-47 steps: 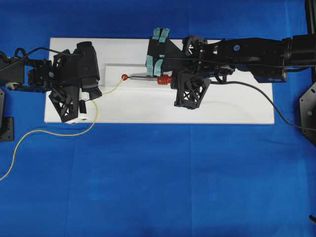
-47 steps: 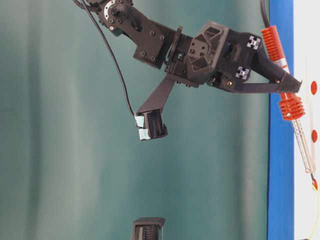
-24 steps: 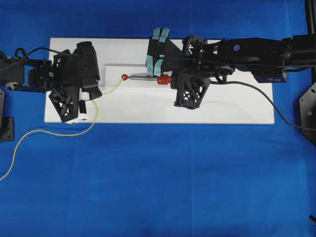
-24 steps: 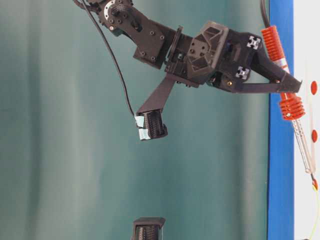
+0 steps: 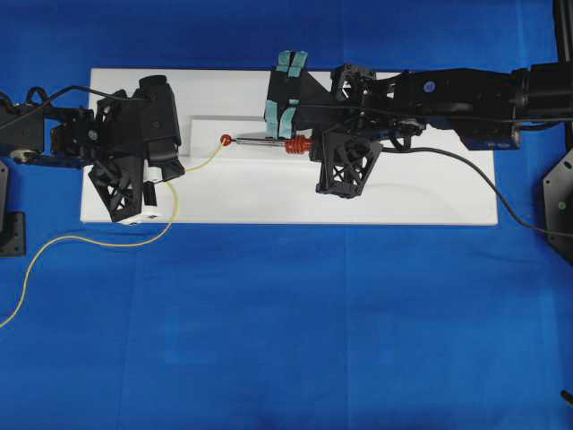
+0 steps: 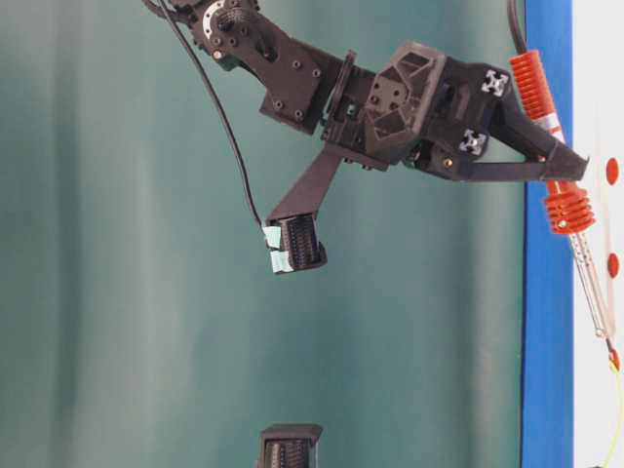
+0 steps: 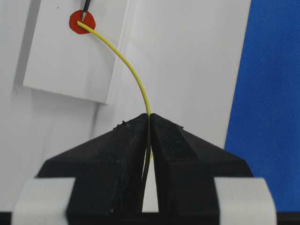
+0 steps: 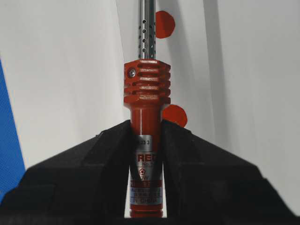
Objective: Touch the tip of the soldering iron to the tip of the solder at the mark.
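Note:
The soldering iron [image 5: 297, 144] slants down over the white board, its red handle [image 8: 146, 89] clamped in my shut right gripper [image 8: 146, 124] and its silver shaft pointing left. My left gripper [image 7: 150, 117] is shut on the thin yellow solder [image 7: 133, 75], which arches forward to the red mark [image 7: 75, 26]. In the left wrist view the iron's dark tip [image 7: 87, 7] meets the end of the solder on that mark. The same mark [image 5: 226, 140] shows in the overhead view, between the two grippers. In the table-level view the iron [image 6: 568, 207] slants down towards the board.
The white board [image 5: 403, 197] lies on blue cloth, and the mark sits on a raised white block [image 7: 61, 61]. The solder's slack [image 5: 107, 242] trails off the board's front left over the cloth. The iron's black cord [image 5: 501, 202] runs right. Other red dots [image 8: 176, 115] show under the iron.

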